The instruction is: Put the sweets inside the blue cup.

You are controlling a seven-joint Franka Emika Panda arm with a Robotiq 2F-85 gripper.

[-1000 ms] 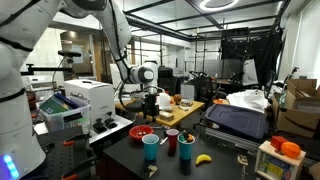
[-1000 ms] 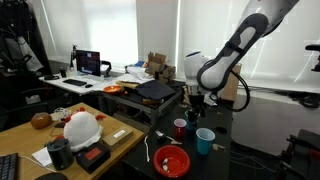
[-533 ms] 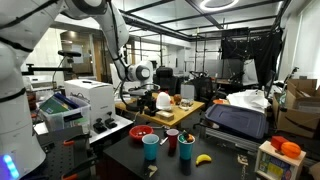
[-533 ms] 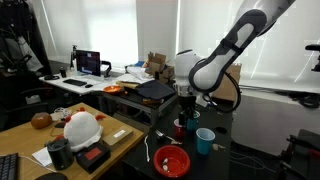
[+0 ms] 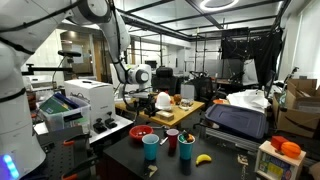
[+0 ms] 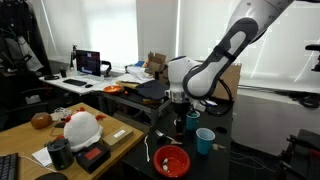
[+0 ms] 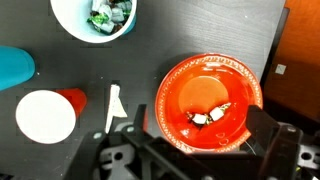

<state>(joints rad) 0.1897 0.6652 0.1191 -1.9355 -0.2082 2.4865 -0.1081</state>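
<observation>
The sweets are two or three wrapped pieces lying in a red bowl, which shows in both exterior views. The light blue cup stands at the left edge of the wrist view and shows in both exterior views. My gripper is open and empty, with its fingers spread above the red bowl, over the sweets. It hangs above the bowl in both exterior views.
A red cup stands next to the blue cup. A white-lined cup holds more wrapped sweets. A white paper scrap lies on the black table. A banana lies near the table's front edge.
The arm has swung sideways, away from above the cups and toward the red bowl. The gripper now hangs over the bowl. The cups and bowl have not moved.
</observation>
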